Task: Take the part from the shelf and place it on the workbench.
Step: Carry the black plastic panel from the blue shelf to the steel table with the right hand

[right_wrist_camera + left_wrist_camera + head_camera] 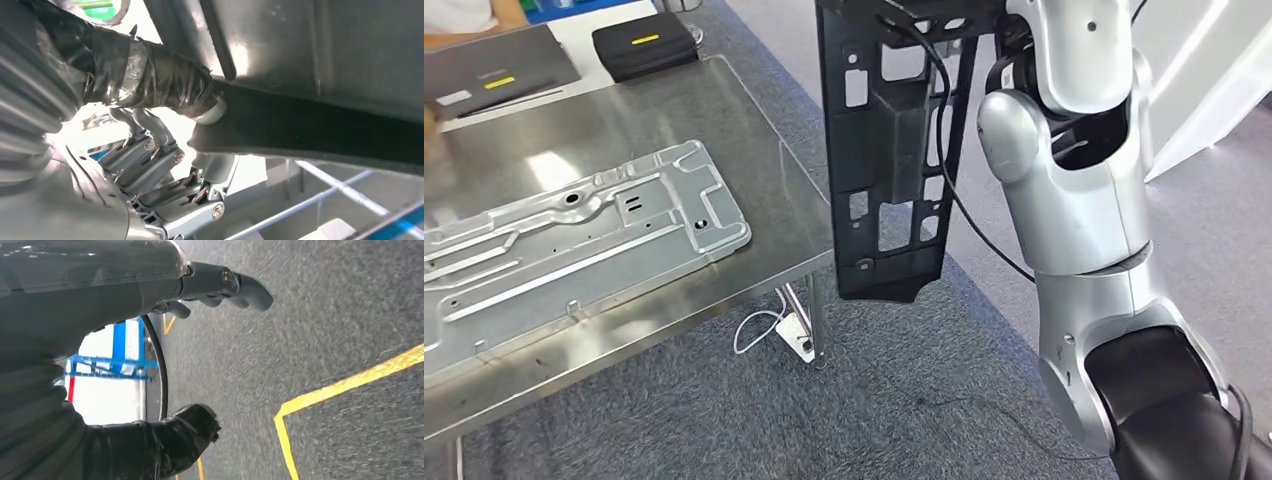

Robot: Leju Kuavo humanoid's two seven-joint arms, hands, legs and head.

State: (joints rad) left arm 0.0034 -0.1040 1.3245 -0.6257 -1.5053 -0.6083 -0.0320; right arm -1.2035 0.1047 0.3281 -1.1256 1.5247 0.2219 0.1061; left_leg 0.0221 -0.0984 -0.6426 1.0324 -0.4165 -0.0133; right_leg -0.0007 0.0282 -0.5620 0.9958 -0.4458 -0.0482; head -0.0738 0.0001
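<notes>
**Black panel held upright beside the steel counter**

In the head view the right arm (1084, 220) rises along the right side of the frame, and a long black plastic part (889, 150) with rectangular cut-outs hangs upright from the top centre, its lower end just off the counter's right-hand corner and above the grey carpet (874, 400). A black cable (944, 150) runs down across the part's face.

The right wrist view shows the right hand (200, 135) pinching the part's dark edge (310, 130): the tape-wrapped thumb (170, 85) presses on one face with its pale tip against the plastic, while the metal fingers (160, 160) bear on the other side.

The stainless steel counter (754, 130) fills the left half of the head view. A pressed silver sheet-metal panel (574, 240) lies flat on it, running from the left edge toward the middle. At the upper left of the frame a flat black case with a yellow label (644, 45) and a grey case (494, 70) lie on a white surface beyond the counter. A white cable and plug (789, 335) rest on the carpet beside the counter leg.

In the left wrist view the left hand (200, 355) hangs over grey floor marked with yellow tape lines (340, 385), its thumb and dark fingers (240, 287) apart and holding nothing.
</notes>
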